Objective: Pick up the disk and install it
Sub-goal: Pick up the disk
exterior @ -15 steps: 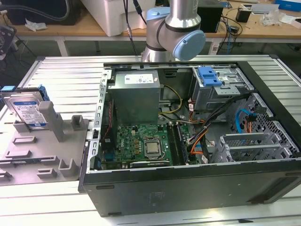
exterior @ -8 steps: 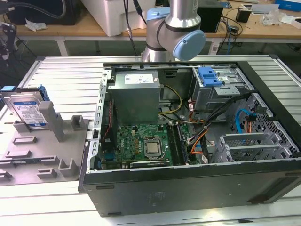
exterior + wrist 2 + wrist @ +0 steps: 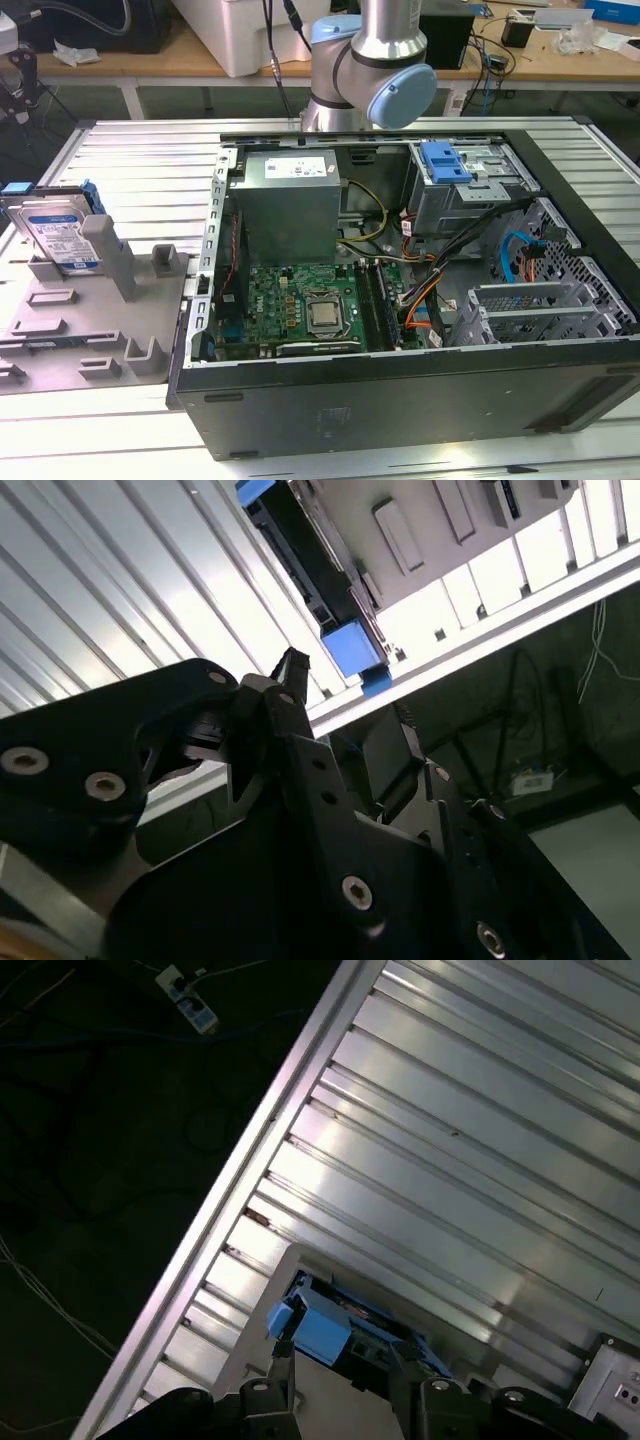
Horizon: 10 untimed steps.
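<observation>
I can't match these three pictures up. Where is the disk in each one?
Exterior view: the disk leans in the grey holder at the exterior view's left.
Second wrist view: the disk's dark edge and blue rail, beside the holder.
First wrist view: its blue rail end, against the holder.
Shared landmark: the ribbed metal table.

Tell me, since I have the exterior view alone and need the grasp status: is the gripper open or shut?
Observer: Open. In the first wrist view the gripper has its fingers apart with nothing between them.
Operator: What is it pointed at?
Observer: The disk. In the second wrist view its blue rail end lies just beyond the fingertips, and nothing is gripped.
</observation>
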Available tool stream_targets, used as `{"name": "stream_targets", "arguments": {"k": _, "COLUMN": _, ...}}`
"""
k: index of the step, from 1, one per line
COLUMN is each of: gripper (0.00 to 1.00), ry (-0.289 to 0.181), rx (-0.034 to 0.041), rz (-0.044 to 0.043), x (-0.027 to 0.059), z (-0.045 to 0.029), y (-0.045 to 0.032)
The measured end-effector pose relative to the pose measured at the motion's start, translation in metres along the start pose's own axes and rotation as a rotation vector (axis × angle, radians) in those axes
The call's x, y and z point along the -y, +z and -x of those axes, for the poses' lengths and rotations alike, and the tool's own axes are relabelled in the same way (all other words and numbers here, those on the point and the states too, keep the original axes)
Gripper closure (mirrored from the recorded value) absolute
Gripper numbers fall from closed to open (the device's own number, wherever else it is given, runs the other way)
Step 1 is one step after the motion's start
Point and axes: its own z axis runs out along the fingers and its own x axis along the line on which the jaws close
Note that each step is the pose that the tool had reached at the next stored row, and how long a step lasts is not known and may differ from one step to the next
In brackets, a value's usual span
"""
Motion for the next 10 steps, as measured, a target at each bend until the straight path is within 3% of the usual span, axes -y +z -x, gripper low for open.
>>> {"name": "stream_targets", "arguments": {"k": 2, "gripper": 0.5, "ry": -0.003, "rx": -0.0001, "rz": -0.0002, "x": 0.0, "z": 0.0, "y": 0.0}}
{"name": "stream_targets", "arguments": {"k": 5, "gripper": 0.5, "ry": -0.044, "rx": -0.0011, "rz": -0.0023, "x": 0.0, "z": 0.0, "y": 0.0002}}
{"name": "stream_targets", "arguments": {"k": 7, "gripper": 0.5, "ry": -0.085, "rx": -0.0024, "rz": -0.0043, "x": 0.0, "z": 0.0, "y": 0.0002}}
{"name": "stream_targets", "arguments": {"k": 10, "gripper": 0.5, "ry": -0.194, "rx": -0.0058, "rz": -0.0098, "x": 0.0, "z": 0.0, "y": 0.0006}}
